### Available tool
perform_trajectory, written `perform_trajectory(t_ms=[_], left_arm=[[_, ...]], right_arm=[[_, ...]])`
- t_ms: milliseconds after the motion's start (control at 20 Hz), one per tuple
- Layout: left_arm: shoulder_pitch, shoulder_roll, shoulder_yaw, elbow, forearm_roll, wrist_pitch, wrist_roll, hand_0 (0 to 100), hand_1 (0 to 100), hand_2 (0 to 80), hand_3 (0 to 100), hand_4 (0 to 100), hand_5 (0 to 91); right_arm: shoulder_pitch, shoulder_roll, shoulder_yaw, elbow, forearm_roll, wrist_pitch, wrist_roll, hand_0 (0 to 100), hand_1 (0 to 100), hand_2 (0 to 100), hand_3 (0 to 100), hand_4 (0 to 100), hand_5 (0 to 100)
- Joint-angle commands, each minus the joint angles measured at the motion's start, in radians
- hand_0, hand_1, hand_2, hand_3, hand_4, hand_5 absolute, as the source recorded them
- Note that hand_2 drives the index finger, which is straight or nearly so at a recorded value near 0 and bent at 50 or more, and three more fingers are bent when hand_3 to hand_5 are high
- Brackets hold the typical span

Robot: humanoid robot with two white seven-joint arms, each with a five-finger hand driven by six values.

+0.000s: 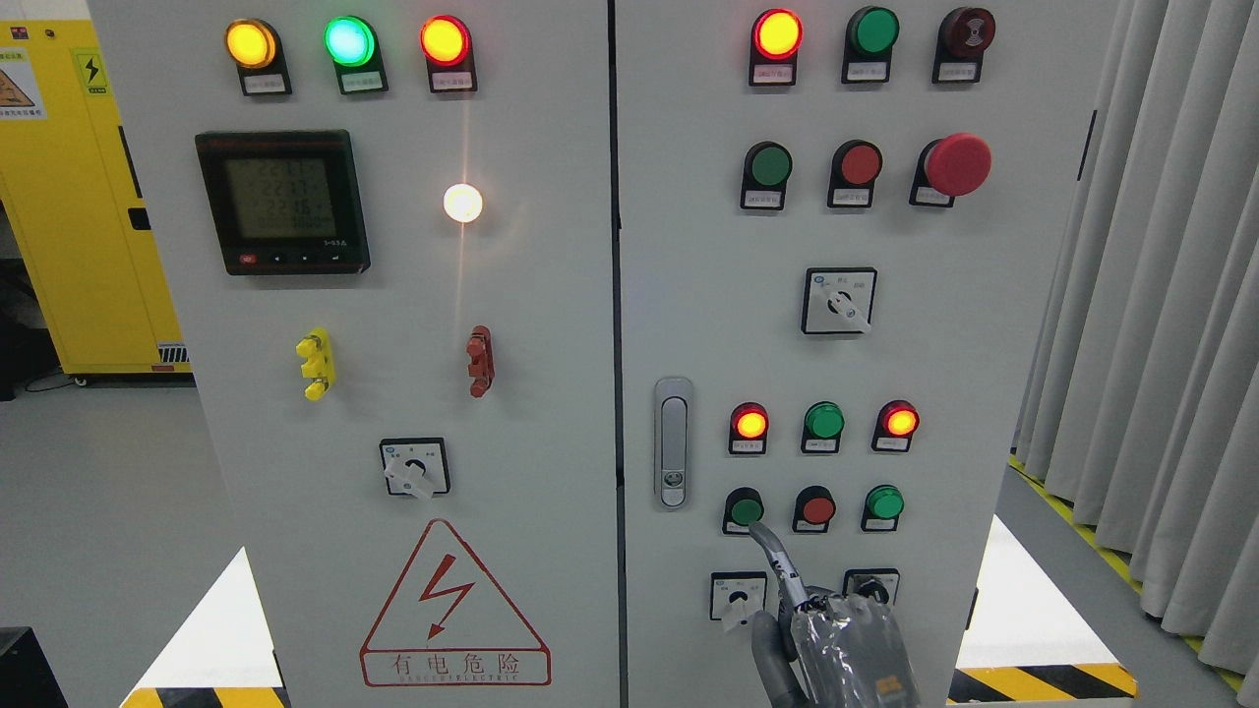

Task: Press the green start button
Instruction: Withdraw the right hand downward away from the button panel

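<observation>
Grey cabinet doors fill the view, studded with lamps and switches. On the right door's lower row sits the green start button, leftmost of three. The right hand rises from the bottom edge, holding nothing, its index finger extended up-left, tip just below the button.

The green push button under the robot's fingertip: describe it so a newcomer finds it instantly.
On the right cabinet door, find the door handle. Right of its lower end runs a row of three buttons. The green push button is the leftmost, beside a red button, with the hand pointing at it.
</observation>
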Motion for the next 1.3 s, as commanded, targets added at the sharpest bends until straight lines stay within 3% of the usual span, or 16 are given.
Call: perform_trajectory(t_ms=[0,100,200,250,400,850,1250], left_arm=[[0.0,0.0,0.0,0.0,0.0,0.0,0.0,12,56,0.0,0,0,0.0],[0.0,0.0,0.0,-0.001,0.0,0.0,0.0,12,56,0.0,0,0,0.0],[0.0,0.0,0.0,0.0,0.0,0.0,0.0,12,56,0.0,0,0,0.0],[0.0,0.0,0.0,0.0,0.0,0.0,0.0,12,56,0.0,0,0,0.0],[0.0,0.0,0.0,0.0,0.0,0.0,0.0,12,56,0.0,0,0,0.0],[0.0,0.0,0.0,0.0,0.0,0.0,0.0,12,56,0.0,0,0,0.0],[0.0,0.0,0.0,0.0,0.0,0.0,0.0,12,56,0.0,0,0,0.0]], right_arm=[[0.073,-0.008,0.108,-0.102,-0.415,-0.002,0.034,81,88,4,54,68,74],[0.093,-0.008,0.134,-0.123,-0.548,-0.004,0.031,80,84,3,31,44,60],[0.119,-0.01,0.152,-0.148,-0.654,-0.002,0.031,78,82,2,22,30,38],[0.133,-0.01,0.158,-0.156,-0.702,-0.002,0.031,78,79,0,17,24,26],[0.164,-0.008,0.171,-0.159,-0.796,-0.002,0.031,77,74,0,13,17,15],[0.25,0.0,0.185,-0.159,-0.845,-0.04,0.031,70,66,0,10,12,8],[0.242,0.0,0.181,-0.159,-0.837,-0.044,0.034,64,66,0,9,11,6]])
